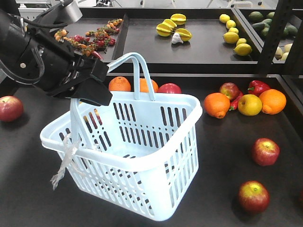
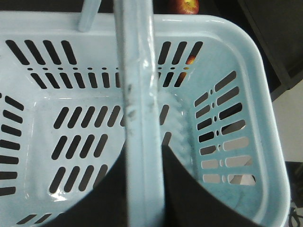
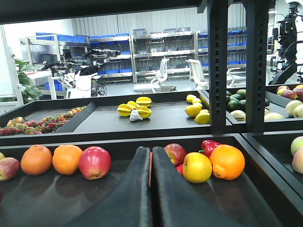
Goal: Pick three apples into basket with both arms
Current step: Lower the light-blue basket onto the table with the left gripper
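Across the dark surface point(image 1: 28, 189) apples point(image 1: 265, 151) wait; our left claw point(image 1: 90, 93) clasps the empty basket point(image 1: 142, 189), so our clenched, empty right claw point(image 3: 151, 153) must open to pick one.

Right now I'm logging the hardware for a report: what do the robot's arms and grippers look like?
The left arm is black and bulky, built of rounded segments, with black cables looping over it and a grey round cap on top. The left gripper is black and angular. The right gripper has two long black fingers, smooth and tapering.
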`<state>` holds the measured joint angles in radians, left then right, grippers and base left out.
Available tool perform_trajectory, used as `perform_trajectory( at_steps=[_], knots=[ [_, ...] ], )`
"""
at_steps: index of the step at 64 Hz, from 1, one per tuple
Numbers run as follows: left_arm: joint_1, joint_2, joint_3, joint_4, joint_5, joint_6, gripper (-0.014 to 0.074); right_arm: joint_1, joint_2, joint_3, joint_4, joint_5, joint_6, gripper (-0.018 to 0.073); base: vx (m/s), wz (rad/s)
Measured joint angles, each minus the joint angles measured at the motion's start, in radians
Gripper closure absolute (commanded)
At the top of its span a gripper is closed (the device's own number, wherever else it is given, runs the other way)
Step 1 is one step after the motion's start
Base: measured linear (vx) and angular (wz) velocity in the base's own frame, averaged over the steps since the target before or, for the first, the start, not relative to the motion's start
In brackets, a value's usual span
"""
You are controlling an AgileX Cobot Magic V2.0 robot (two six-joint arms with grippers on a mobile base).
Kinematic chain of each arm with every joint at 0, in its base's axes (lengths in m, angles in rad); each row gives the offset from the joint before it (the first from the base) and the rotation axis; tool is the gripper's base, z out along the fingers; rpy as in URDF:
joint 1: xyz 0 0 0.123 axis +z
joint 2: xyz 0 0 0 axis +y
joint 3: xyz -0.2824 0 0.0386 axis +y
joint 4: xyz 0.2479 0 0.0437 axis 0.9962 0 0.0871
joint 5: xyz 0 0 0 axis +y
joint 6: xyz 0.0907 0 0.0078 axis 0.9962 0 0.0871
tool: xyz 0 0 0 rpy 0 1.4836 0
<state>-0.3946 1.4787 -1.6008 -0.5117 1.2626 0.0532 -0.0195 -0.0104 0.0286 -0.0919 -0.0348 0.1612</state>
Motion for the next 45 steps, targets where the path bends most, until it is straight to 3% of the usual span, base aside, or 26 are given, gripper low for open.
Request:
perform_trajectory(
  at_steps=[9, 17, 26, 32, 45],
  knots=[
    [0.0, 0.0, 0.0, 0.001, -0.06, 0.043, 0.0604, 0.0, 0.0, 0.0, 0.0, 0.0, 0.0, 0.0564, 0.0, 0.0],
    [0.0, 0.0, 0.0, 0.0, -0.118, 0.141, 0.0604, 0.0, 0.0, 0.0, 0.0, 0.0, 0.0, 0.0564, 0.0, 0.0],
    [0.0, 0.0, 0.0, 0.0, -0.175, 0.341, 0.0604, 0.0, 0.0, 0.0, 0.0, 0.0, 0.0, 0.0564, 0.0, 0.0],
    [0.0, 0.006, 0.0, -0.01, -0.201, 0.519, 0.0604, 0.0, 0.0, 0.0, 0.0, 0.0, 0.0, 0.0564, 0.0, 0.0],
    [0.0, 0.085, 0.0, -0.114, -0.2, 0.742, 0.0604, 0.0, 0.0, 0.0, 0.0, 0.0, 0.0, 0.0564, 0.0, 0.0]
  ],
)
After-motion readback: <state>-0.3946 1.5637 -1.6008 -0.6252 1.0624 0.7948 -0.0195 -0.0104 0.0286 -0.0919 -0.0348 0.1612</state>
